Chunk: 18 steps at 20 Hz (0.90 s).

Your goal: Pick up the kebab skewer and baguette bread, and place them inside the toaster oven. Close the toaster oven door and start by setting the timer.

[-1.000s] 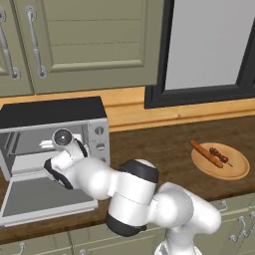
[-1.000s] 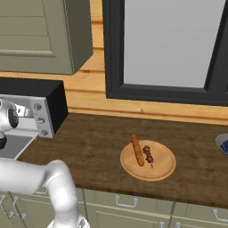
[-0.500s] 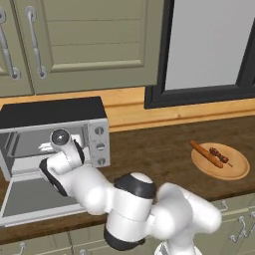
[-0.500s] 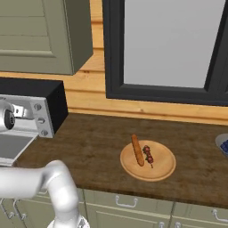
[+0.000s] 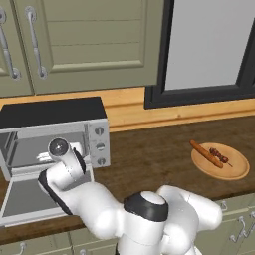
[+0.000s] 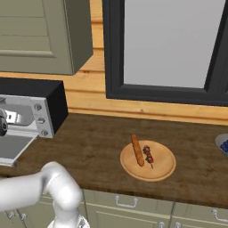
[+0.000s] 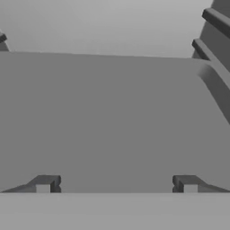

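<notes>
Honestly, no readable writing or brand marks anywhere: toaster oven (image 5: 55, 130) face is plain silver, its three knobs carry no legible labels.

Landmark = the toaster oven, at the desk's (image 5: 149, 154) left end.
- Toaster oven door (image 5: 30, 199) is dropped flat in front of the oven, cavity exposed.
- End effector (image 7: 117, 185) is at the oven mouth, over the lowered door. Hand view shows both finger tips (image 7: 43, 184) spread wide apart with nothing between them, facing the grey interior; rack ledges of the side wall show at upper right.
- Baguette bread (image 5: 205, 154) and kebab skewer (image 5: 219, 155) lie side by side on a round wooden plate (image 5: 234, 172), well right of the oven on the desk. Baguette is on the oven side of the skewer; whether they touch I can't tell. Same layout in the right base view: baguette (image 6: 137, 150), skewer (image 6: 148, 155).
- Dark-framed window (image 5: 209, 45) sits up and right of the oven; cabinets (image 5: 84, 40) above it.

Versus earlier frames:
- The arm has swung further left and lower across the oven front; the elbow now bulks in the lower centre of the left base view.
- In the right base view the wrist has slid nearly out of the left edge.
- Fingers remain wide apart.
- Plate, baguette, skewer, oven and door are unchanged.
</notes>
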Motion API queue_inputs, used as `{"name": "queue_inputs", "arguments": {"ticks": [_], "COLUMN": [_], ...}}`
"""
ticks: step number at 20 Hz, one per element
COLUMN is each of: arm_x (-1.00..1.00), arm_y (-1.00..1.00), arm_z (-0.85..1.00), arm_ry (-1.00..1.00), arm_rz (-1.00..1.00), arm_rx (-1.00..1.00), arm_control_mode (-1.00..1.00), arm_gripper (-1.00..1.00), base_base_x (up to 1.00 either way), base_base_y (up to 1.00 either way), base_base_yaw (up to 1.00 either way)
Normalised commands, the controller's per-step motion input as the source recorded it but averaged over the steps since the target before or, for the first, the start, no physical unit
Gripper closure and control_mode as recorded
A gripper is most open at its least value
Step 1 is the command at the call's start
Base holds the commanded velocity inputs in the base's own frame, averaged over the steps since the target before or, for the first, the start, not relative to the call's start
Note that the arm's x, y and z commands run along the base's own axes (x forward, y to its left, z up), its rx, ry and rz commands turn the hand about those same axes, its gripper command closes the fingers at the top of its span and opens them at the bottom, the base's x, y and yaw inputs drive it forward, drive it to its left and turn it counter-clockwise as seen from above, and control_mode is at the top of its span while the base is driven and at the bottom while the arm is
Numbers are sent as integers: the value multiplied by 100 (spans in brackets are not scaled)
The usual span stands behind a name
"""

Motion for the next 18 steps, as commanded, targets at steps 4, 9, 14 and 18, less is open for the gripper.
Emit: {"name": "queue_inputs", "arguments": {"ticks": [4, 9, 14, 18], "arm_x": [-99, -90, -93, -93], "arm_y": [47, 56, 54, 43], "arm_z": [-82, -75, -75, -68], "arm_ry": [2, 3, 1, 3], "arm_rz": [0, 0, 0, 0], "arm_rx": [0, 0, 0, 0], "arm_control_mode": [-100, -100, -100, -100], "arm_gripper": [-100, -100, -100, -100], "base_base_x": [0, 0, 0, 0], "base_base_y": [0, 0, 0, 0], "base_base_yaw": [0, 0, 0, 0]}}
